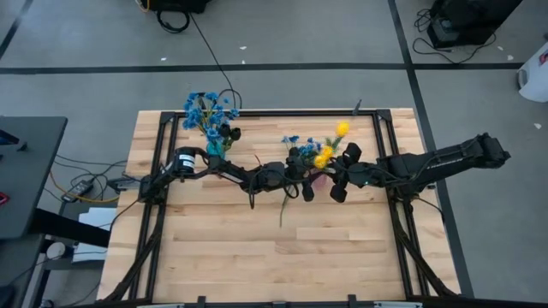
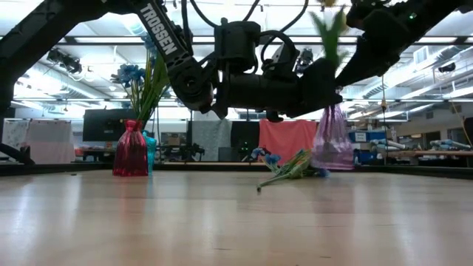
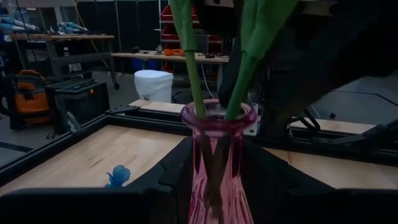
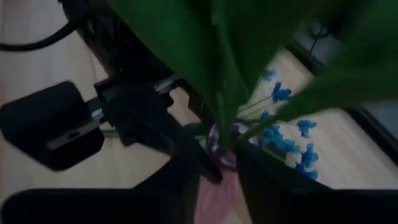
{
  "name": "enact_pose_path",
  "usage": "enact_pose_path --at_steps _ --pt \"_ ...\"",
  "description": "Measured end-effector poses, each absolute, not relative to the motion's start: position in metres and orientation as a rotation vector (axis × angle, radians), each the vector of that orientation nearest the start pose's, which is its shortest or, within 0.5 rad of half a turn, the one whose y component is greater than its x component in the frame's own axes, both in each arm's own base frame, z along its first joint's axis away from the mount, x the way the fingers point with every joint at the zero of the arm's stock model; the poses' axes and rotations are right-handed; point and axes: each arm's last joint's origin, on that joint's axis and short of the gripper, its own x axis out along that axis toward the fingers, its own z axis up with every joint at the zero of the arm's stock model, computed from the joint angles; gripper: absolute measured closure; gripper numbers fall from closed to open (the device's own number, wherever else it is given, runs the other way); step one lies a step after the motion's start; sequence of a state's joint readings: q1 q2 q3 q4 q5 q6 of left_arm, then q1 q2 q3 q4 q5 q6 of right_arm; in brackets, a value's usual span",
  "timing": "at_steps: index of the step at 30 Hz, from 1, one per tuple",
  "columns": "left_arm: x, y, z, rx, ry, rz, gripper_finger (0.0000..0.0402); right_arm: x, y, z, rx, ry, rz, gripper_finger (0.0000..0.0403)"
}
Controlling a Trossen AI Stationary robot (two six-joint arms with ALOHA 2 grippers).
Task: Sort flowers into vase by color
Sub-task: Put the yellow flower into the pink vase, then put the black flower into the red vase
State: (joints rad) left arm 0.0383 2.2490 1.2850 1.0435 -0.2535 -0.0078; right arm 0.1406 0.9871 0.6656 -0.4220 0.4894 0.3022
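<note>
A pink glass vase [image 3: 217, 155] is held above mid-table with two green stems [image 3: 196, 74] in it; yellow tulips [image 1: 330, 152] top them. My left gripper [image 1: 304, 175] reaches in level from the table's left and is shut on the vase. My right gripper [image 4: 217, 180] hovers over the vase mouth, slanting down from the right. It is open, its fingers on either side of the stems and leaves [image 4: 227, 93]. Blue flowers [image 2: 295, 166] lie on the table beside the vase. More blue flowers [image 1: 205, 111] and a dark tulip [image 1: 229, 133] stand in vases at the far left. My left gripper pinches the pink vase's body [image 3: 200, 180] just below its neck between the two fingers [image 3: 165, 180]. The fingers come level from the table's left. The vase is upright, and in the low view its base [image 2: 331, 166] is a little above the table.
A red vase [image 2: 131, 151] and a teal vase [image 2: 150, 151] stand close together near the far left of the table. A black frame [image 1: 257, 112] rims the wooden table top. Bare wood [image 1: 274, 257] stretches across the near half.
</note>
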Motion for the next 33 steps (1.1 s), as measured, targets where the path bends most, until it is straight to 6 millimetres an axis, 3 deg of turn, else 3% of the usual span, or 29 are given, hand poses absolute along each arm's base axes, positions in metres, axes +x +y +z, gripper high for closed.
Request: enact_pose_path --at_steps 5,9,20,33 --pt "0.47 0.025 0.15 -0.016 -0.072 0.298 0.0279 0.184 0.014 0.254 0.115 0.675 -0.411 0.0227" --pt "0.47 0.026 0.149 -0.014 -0.06 0.303 0.0279 0.175 0.016 0.263 0.177 0.646 -0.404 0.0203" --pt "0.471 0.023 0.147 -0.039 -0.043 0.221 0.0279 0.171 0.037 0.255 0.285 0.714 -0.356 0.02" --pt "0.471 0.0 0.149 -0.037 -0.095 0.144 0.0279 0.165 0.054 0.254 0.364 0.732 -0.281 0.02"
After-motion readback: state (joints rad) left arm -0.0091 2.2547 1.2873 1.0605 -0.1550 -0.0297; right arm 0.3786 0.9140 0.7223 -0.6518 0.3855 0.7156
